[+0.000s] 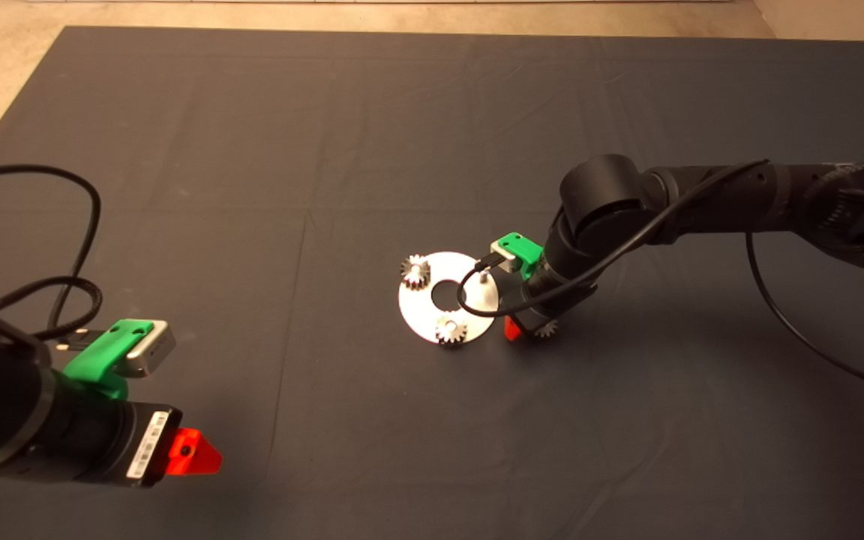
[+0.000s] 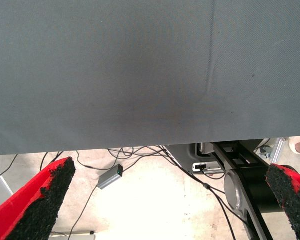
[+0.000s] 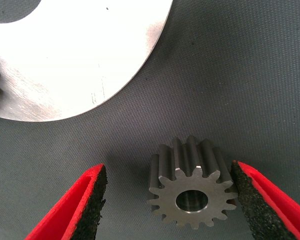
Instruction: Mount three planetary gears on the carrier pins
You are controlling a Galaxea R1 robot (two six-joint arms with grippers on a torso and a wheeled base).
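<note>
On a tabletop covered by a dark mat (image 1: 267, 150), two planetary gears (image 1: 415, 270) sit on pins of a silver disc (image 1: 421, 311), one at its far-left edge, one (image 1: 451, 328) at its near edge. A third pin (image 1: 484, 276) stands bare. The right pincer (image 1: 526, 328) is lowered beside the disc over what appears to be the third gear (image 1: 548, 328). The left pincer (image 1: 192, 452) waits at lower left.
</note>
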